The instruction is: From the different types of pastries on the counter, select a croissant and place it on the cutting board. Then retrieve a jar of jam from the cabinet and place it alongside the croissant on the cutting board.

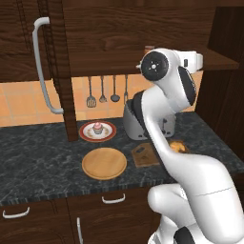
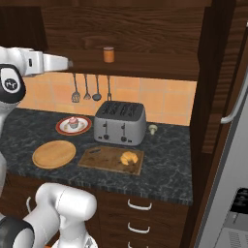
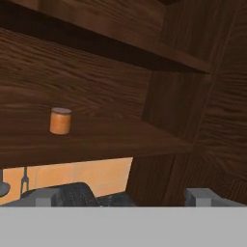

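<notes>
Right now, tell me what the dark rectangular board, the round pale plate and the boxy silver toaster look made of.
Dark rectangular cutting board: wood, matt, worn grain showing. Round pale plate: light wood, smooth, faint ring grain. Boxy silver toaster: probably brushed metal, grey sheen, dark slots on top.

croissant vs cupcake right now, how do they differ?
The croissant is golden-brown and low; the cupcake is pink-frosted and upright. The croissant lies on the dark cutting board; the cupcake sits on a red-rimmed plate. Both are small pastries on the counter.
</notes>
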Motion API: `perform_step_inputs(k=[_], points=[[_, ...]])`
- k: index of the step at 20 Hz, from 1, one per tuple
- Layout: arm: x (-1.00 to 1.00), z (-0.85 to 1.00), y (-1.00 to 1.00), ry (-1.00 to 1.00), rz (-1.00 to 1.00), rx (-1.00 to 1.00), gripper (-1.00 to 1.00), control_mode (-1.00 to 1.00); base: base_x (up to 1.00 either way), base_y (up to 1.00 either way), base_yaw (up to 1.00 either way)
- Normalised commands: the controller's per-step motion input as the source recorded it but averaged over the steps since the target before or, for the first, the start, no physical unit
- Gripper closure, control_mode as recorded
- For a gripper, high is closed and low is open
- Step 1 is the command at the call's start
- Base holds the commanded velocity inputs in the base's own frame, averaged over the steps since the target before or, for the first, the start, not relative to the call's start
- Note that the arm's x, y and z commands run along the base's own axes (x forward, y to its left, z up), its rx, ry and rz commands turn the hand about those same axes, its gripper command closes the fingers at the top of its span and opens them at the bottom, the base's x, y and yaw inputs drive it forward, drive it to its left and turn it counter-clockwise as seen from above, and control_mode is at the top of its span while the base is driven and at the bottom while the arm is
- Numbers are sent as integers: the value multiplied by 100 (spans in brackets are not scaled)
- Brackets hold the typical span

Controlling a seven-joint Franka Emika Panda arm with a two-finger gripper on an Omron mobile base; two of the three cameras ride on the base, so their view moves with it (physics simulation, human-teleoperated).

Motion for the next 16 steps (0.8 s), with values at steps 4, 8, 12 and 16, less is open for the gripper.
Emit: perform_step_inputs(k=[4,8,12,16], points=[[-1,0,0,0,0,0,-100,-100,0,0,0],[9,17,24,5,0,-1,-100,-100,0,0,0],[21,5,22,4,0,0,-100,-100,0,0,0],[0,0,-1,0,0,0,-100,-100,0,0,0]])
